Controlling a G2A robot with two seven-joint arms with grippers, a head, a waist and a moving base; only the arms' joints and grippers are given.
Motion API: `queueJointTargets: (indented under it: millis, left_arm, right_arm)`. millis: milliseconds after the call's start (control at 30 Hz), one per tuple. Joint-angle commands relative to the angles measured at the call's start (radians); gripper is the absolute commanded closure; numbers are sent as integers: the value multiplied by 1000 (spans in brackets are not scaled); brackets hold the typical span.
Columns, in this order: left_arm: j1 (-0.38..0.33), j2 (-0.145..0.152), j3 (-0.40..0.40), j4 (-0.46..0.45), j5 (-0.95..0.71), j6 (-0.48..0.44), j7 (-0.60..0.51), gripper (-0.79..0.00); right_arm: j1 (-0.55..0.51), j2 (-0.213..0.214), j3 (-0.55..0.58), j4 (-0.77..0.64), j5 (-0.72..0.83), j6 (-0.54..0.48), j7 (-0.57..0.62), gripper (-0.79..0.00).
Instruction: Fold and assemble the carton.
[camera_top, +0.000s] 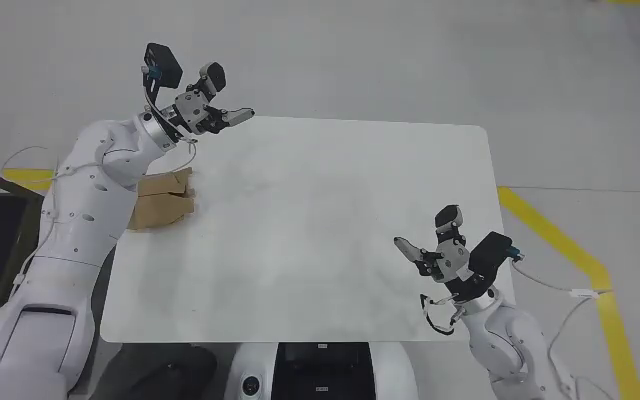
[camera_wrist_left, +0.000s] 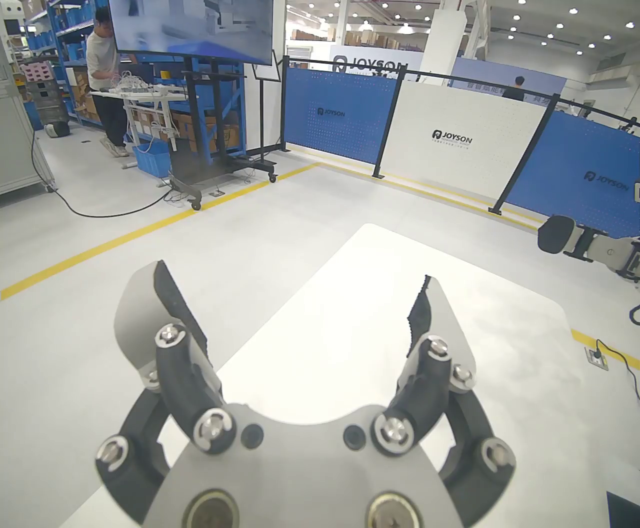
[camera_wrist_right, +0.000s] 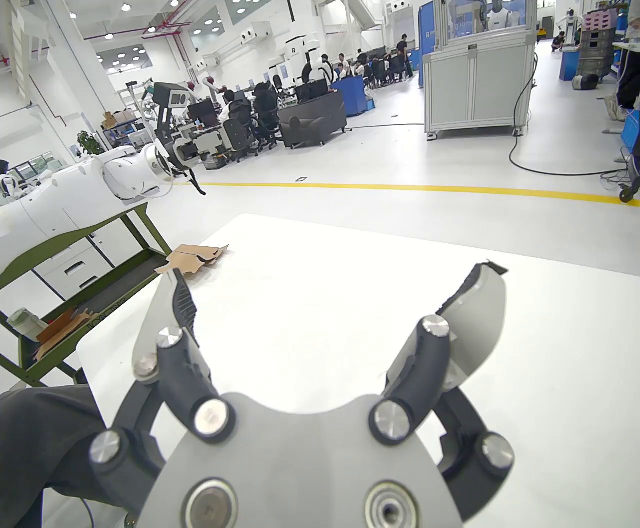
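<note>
A flat brown carton (camera_top: 165, 199) lies at the left edge of the white table (camera_top: 310, 230), partly under the left arm; it also appears as a low flattened carton (camera_wrist_right: 192, 257) far across the table in the right wrist view. My left gripper (camera_top: 225, 98) hangs open above the table's far left corner, away from the carton, its fingers (camera_wrist_left: 167, 305) spread with nothing between them. My right gripper (camera_top: 428, 235) stands open above the near right part of the table, its fingers (camera_wrist_right: 475, 300) holding nothing.
The table's middle is bare white surface. A green metal frame stand (camera_wrist_right: 95, 280) with cardboard scraps sits beside the table's left side. Yellow floor tape (camera_top: 560, 240) runs past the right edge.
</note>
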Motion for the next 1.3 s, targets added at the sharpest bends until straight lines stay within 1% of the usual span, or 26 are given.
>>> queueJointTargets:
  millis: [0, 67, 133, 200, 433, 533, 633, 767, 900, 1000, 1100, 1267]
  left_arm:
    - [0, 0, 0, 0, 0, 0, 0, -785]
    - [5, 0, 1, 4, 3, 18, -12, -785]
    - [10, -1, 0, 4, -16, 46, -54, -785]
    - [4, 0, -6, 21, -55, 57, -102, -785]
    - [-34, 15, -60, 137, -238, 45, -302, -785]
    - [-48, 28, -87, 193, -281, 10, -396, -785]
    - [-54, 41, -119, 256, -355, -34, -466, -785]
    - [-58, 63, -159, 312, -375, -61, -553, -785]
    - [-50, 82, -174, 333, -382, -114, -642, -785]
    - [-40, 95, -174, 337, -411, -114, -714, -785]
    - [-28, 107, -170, 343, -477, -114, -789, -785]
    - [-14, 137, -149, 355, -532, -114, -802, -785]
  right_arm:
    - [0, 0, 0, 0, 0, 0, 0, -785]
    - [0, 0, 0, 0, 0, 0, 0, -785]
    - [0, 0, 0, 0, 0, 0, 0, -785]
    - [0, 0, 0, 0, 0, 0, 0, -785]
    - [0, 0, 0, 0, 0, 0, 0, -785]
    - [0, 0, 0, 0, 0, 0, 0, -785]
    - [0, 0, 0, 0, 0, 0, 0, -785]
    - [0, 0, 0, 0, 0, 0, 0, -785]
    - [0, 0, 0, 0, 0, 0, 0, -785]
    - [0, 0, 0, 0, 0, 0, 0, -785]
    - [0, 0, 0, 0, 0, 0, 0, -785]
    - [0, 0, 0, 0, 0, 0, 0, -785]
